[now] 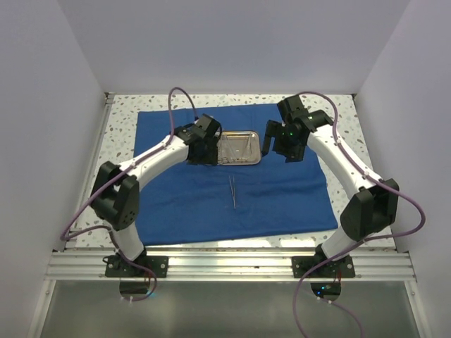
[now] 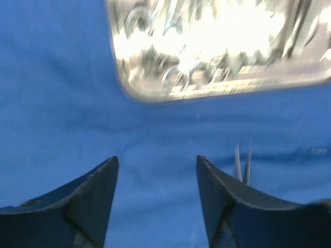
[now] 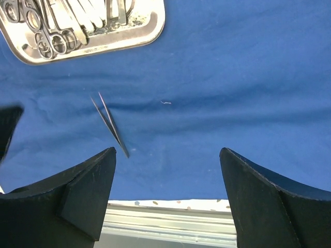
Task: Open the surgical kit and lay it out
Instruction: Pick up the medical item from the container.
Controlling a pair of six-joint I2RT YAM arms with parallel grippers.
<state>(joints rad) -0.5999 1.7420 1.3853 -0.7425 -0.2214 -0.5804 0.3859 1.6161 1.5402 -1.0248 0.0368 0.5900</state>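
Note:
The royal-blue cloth wrap (image 1: 282, 190) lies spread flat on the table. The shiny steel tray (image 1: 237, 149) sits on it at centre back and holds scissors and forceps (image 3: 49, 39) with ring handles. Thin silver tweezers (image 1: 232, 191) lie on the cloth in front of the tray; they also show in the right wrist view (image 3: 111, 125) and, as tips only, in the left wrist view (image 2: 243, 164). My left gripper (image 1: 209, 151) is open and empty just off the tray's (image 2: 217, 46) left end. My right gripper (image 1: 270, 144) is open and empty by the tray's (image 3: 129, 31) right end, above bare cloth (image 3: 232, 93).
The speckled tabletop (image 1: 120, 134) shows around the cloth. An aluminium rail (image 1: 232, 264) runs along the near edge, also in the right wrist view (image 3: 165, 222). White walls close in the left, back and right sides. Part of the left arm (image 3: 8, 129) shows in the right wrist view.

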